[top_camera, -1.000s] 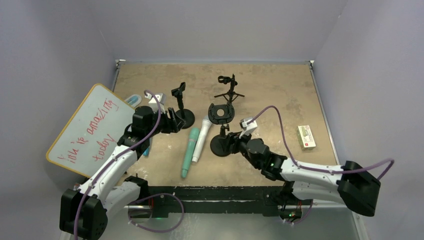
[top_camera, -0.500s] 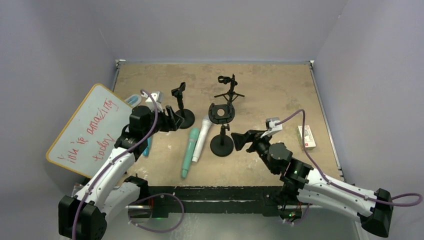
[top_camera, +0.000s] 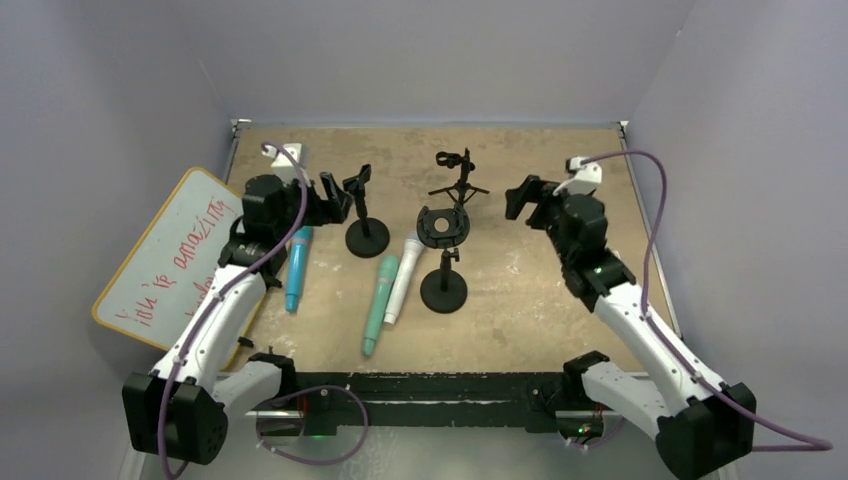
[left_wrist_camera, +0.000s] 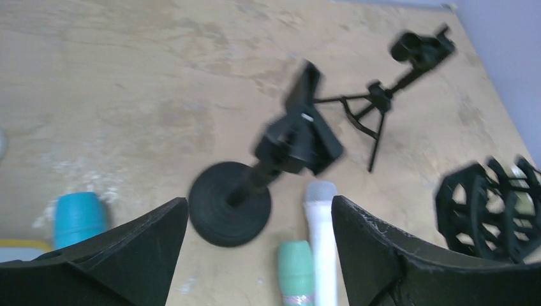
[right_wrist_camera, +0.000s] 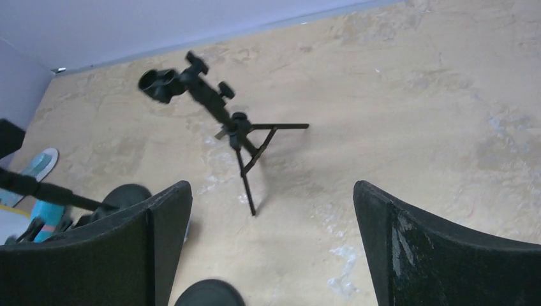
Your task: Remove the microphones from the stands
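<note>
The white microphone (top_camera: 400,280) lies flat on the table (top_camera: 560,300), not in any holder. Its head is near the left rim of the shock mount and its body slants toward the near edge. A green microphone (top_camera: 378,305) lies just beside it on the left, along the same slant. A blue microphone (top_camera: 296,268) lies farther left, partly under the left arm and near the whiteboard (top_camera: 160,265), which carries red handwriting.

The shock-mount stand (top_camera: 443,290) stands upright on its round base, just right of the white microphone. The clip stand (top_camera: 366,237) stands on its own round base to the left of both microphones' heads. The small tripod stand (top_camera: 458,185) is behind them, nearer the back wall.

The left gripper (top_camera: 334,200) hovers just left of the clip stand's top. Its fingers (left_wrist_camera: 127,248) are spread wide and hold nothing. In the left wrist view the clip stand, blurred, sits in the gap between them, with the two microphone heads below it; no contact shows.

The right gripper (top_camera: 518,196) is raised over the far right part of the table, well apart from the microphones. Its fingers (right_wrist_camera: 421,248) are spread wide too, and grip nothing. The right wrist view looks down past them at the tripod stand on bare tabletop.
</note>
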Tool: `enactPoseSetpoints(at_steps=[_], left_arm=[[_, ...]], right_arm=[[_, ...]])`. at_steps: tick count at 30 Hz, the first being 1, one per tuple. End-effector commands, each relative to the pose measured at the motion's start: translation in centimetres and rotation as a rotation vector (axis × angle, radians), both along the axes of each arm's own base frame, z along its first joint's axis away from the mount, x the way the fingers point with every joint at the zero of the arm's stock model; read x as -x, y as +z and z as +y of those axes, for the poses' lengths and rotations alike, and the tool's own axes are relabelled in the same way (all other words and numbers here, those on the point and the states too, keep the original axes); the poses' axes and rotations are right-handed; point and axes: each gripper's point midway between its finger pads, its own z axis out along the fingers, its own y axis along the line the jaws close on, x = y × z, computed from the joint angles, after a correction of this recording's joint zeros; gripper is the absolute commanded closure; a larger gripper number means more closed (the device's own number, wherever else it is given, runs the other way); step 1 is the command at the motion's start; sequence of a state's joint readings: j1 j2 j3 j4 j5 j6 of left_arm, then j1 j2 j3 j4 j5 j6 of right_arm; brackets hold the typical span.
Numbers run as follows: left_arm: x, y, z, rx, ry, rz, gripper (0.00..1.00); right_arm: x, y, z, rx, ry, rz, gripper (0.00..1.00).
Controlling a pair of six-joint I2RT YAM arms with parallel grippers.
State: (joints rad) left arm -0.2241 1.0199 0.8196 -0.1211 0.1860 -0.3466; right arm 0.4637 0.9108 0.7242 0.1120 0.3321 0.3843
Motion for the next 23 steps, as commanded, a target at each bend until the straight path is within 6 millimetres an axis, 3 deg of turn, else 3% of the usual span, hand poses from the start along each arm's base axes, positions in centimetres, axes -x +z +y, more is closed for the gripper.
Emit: enactPoseSetpoints(at_steps=[1, 3, 6, 12, 15, 23], left_arm=[[-2.1, 5.3, 4.6, 0.014, 0.124, -0.118, 0.17], [-1.9, 6.9, 7.5, 0.003, 0.238, -0.151, 0.16], [-1.0, 7.9, 9.3, -0.009, 0.337, -0.164, 0.13], [0.9, 5.4, 11.6, -0.005, 0.488, -0.087, 0.10], [1.5, 4.7, 11.7, -0.010, 0.496, -0.078, 0.10], [1.8, 5.1, 11.9, -0.021, 0.501, -0.093, 0.08]], right_arm=[[-1.9, 2.1, -1.0, -0.050, 0.166, 0.003, 0.01], [-2.2, 2.8, -2.1, -0.062, 0.174, -0.003, 0.01], [-2.0, 3.1, -2.6, -0.049, 0.184, 0.004, 0.01], [-0.7, 1.3, -2.0, -0.074, 0.223, 0.024, 0.01], [-0.7, 1.5, -2.1, -0.073, 0.216, 0.015, 0.01], [-1.1, 2.3, -1.5, -0.086, 0.243, -0.006, 0.01]])
